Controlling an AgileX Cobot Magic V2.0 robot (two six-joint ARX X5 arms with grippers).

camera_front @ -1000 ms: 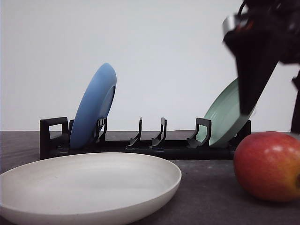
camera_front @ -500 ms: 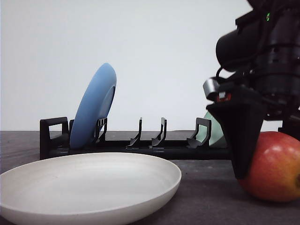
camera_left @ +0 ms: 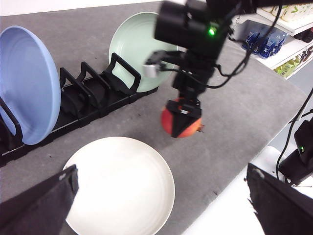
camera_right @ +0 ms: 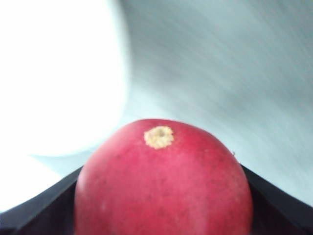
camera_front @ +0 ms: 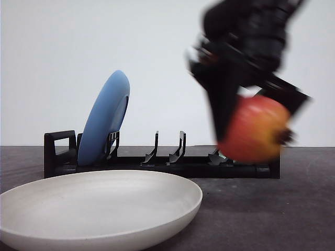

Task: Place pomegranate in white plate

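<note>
Lifted since half a second ago: the pomegranate (camera_front: 255,129), then resting on the dark table (camera_front: 293,209) at far right, now hangs in the air, moved leftward toward centre.

Pomegranate: round, red skin with an orange-yellow flush, dark crown tip pointing right in the front view; a pale tan scar shows on its surface in the right wrist view (camera_right: 159,137). Blurred by motion in the front view.

Right gripper (camera_front: 251,120): black fingers clamped on either side of the fruit, carrying it clear of the table, in front of the right end of the black dish rack (camera_front: 157,157).

Left gripper (camera_left: 161,205): fingers spread wide apart, nothing between them, near the table's near edge.

White plate (camera_front: 99,209): shallow, matte, flat on the table to the left of and nearer than the fruit; its surface bare.

Blue plate (camera_front: 103,119): upright in the rack's left slots. Pale green plate (camera_left: 134,46): leaning at the rack's right end.

Open room: bare table between plate rim and fruit.
</note>
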